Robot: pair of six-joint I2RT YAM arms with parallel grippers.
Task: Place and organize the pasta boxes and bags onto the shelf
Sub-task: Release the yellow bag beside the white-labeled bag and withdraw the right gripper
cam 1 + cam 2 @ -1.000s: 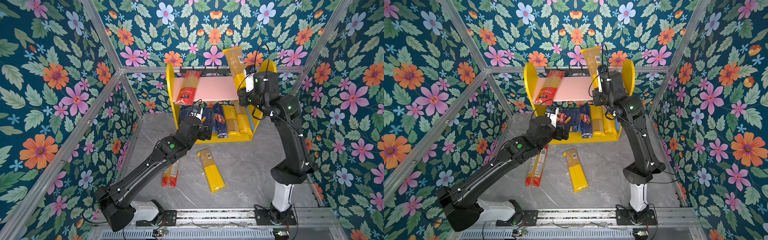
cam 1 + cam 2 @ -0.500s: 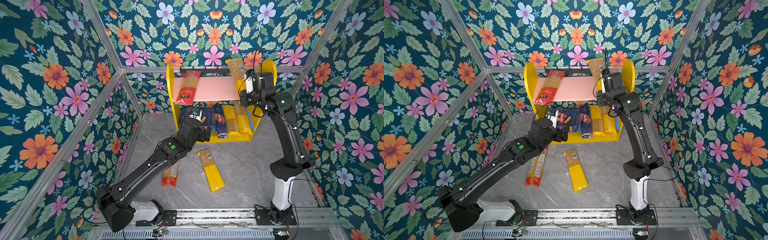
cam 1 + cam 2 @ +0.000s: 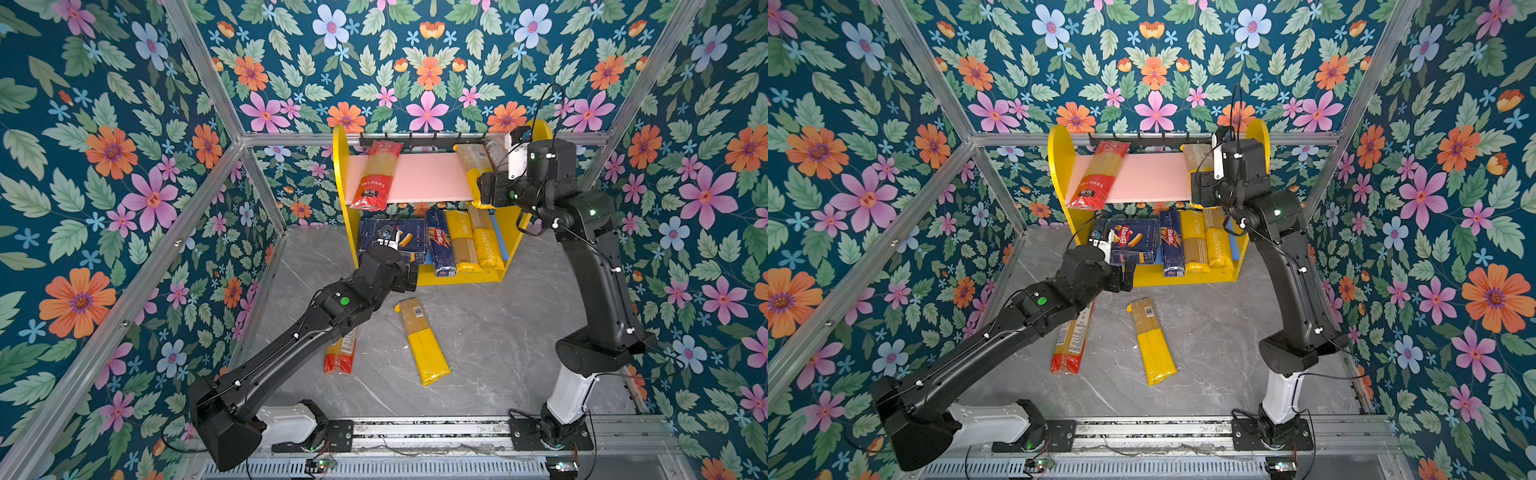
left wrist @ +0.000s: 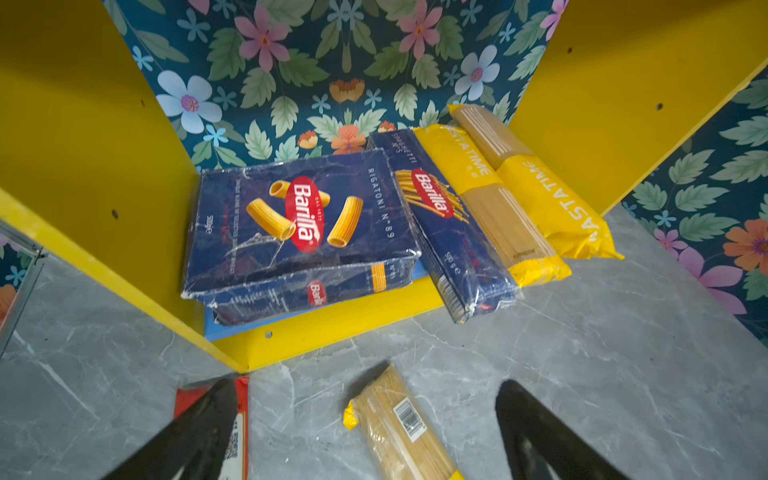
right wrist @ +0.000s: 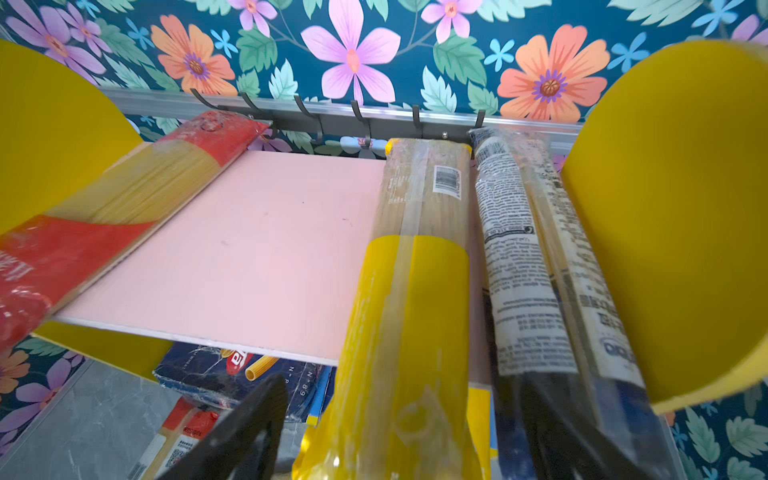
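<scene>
Right gripper (image 5: 403,386) spread wide astride the yellow bag (image 5: 411,291), lying lengthwise on the shelf (image 3: 343,166), pink upper board (image 5: 257,241), snug beside the clear bag (image 5: 519,249), seemingly to save room. Left gripper (image 4: 365,386) gapes empty before the shelf, likely eyeing counter (image 4: 582,374) leftovers.

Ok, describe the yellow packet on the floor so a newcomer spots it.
Start at the yellow-sided shelf; two slim packets lie on the grey floor before it. Yours is the yellow packet on the right, barcode at its clear end, while its neighbour has red ends.
</scene>
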